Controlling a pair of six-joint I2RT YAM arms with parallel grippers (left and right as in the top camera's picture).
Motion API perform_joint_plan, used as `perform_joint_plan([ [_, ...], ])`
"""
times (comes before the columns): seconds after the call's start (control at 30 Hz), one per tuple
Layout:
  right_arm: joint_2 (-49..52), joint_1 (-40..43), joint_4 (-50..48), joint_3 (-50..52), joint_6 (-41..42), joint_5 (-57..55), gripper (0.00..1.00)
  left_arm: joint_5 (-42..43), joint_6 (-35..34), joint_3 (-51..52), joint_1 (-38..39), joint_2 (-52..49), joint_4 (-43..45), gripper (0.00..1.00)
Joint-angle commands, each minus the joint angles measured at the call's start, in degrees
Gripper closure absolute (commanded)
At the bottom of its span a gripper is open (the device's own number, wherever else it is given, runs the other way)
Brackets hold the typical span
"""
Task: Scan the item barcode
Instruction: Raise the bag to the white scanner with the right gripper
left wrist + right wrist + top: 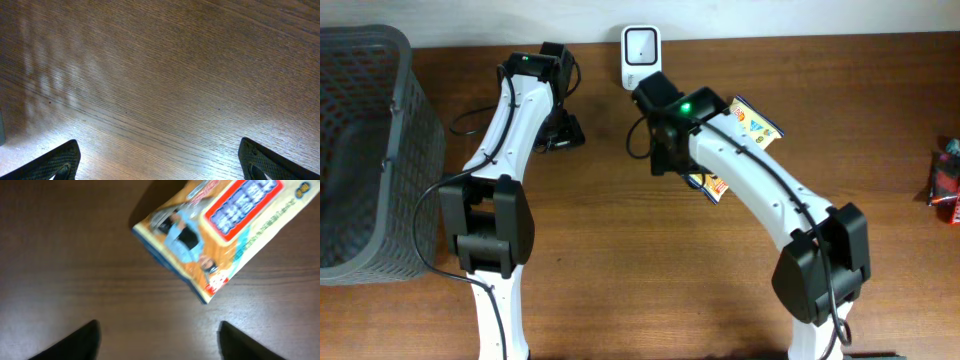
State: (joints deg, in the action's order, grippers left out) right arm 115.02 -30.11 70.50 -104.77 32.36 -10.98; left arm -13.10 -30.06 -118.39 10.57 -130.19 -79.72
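Note:
The item is a yellow snack packet (220,227) with a red and blue label, lying flat on the wooden table. In the right wrist view it is blurred and lies apart from my right gripper (157,342), whose fingers stand open with only bare table between them. From overhead, the packet (757,122) is partly hidden under my right arm, and the right gripper (658,158) hangs to its left. A white barcode scanner (640,50) stands at the table's far edge. My left gripper (160,165) is wide open over bare wood, in the overhead view (563,132) left of the scanner.
A dark grey mesh basket (360,150) fills the left side of the table. A red packet (945,180) lies at the right edge. Black cables (460,120) run beside the left arm.

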Motion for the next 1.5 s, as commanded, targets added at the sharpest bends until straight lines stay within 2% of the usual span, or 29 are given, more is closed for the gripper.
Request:
perform_joint_plan([
  [0.0,-0.2,7.0,-1.9,-1.3,-0.3,0.6,0.19,-0.2,-0.7,-0.2,-0.1,-0.1,-0.1,0.01],
  [0.13,-0.1,15.4,-6.8,-1.3,0.1,7.8,0.15,-0.2,-0.7,-0.2,-0.1,-0.1,-0.1,0.01],
  [0.27,1.3,20.1,-11.1,-1.3,0.1,16.4,0.15,-0.2,-0.7,-0.2,-0.2,-0.1,-0.1,0.01],
  [0.4,5.1,20.1,-11.2,-1.2,7.1,15.3,0.15,-0.2,-0.7,-0.2,-0.2,-0.1,-0.1,0.01],
  [0.63,13.0,19.4,-12.1,-1.2,10.2,14.7,0.16,-0.2,-0.7,-0.2,-0.1,-0.1,-0.1,0.01],
  [0.77,16.0,19.3,-11.9,-1.2,10.2,14.2,0.27,-0.2,-0.7,-0.2,-0.2,-0.1,-0.1,0.01],
  [0.97,17.9,19.2,-10.6,-1.2,10.1,14.0,0.78,-0.2,-0.7,-0.2,-0.1,-0.1,-0.1,0.01],
  [1.07,17.8,19.3,-10.3,-1.3,10.1,14.5,0.96,-0.2,-0.7,-0.2,-0.1,-0.1,-0.1,0.01],
  [1.17,17.6,19.3,-10.3,-1.6,9.7,16.4,0.96,-0.2,-0.7,-0.2,-0.2,-0.1,-0.1,0.01],
  [1.27,17.4,19.2,-10.3,-5.2,4.2,18.3,0.96,-0.2,-0.7,-0.2,-0.1,-0.1,-0.1,0.01],
  [1.37,17.4,19.2,-10.3,-12.1,-2.1,22.0,0.96,-0.2,-0.7,-0.2,-0.1,-0.1,-0.1,0.01],
  [1.47,17.4,19.2,-11.4,-18.8,-2.6,22.6,0.96,-0.2,-0.7,-0.2,-0.1,-0.1,-0.1,0.01],
])
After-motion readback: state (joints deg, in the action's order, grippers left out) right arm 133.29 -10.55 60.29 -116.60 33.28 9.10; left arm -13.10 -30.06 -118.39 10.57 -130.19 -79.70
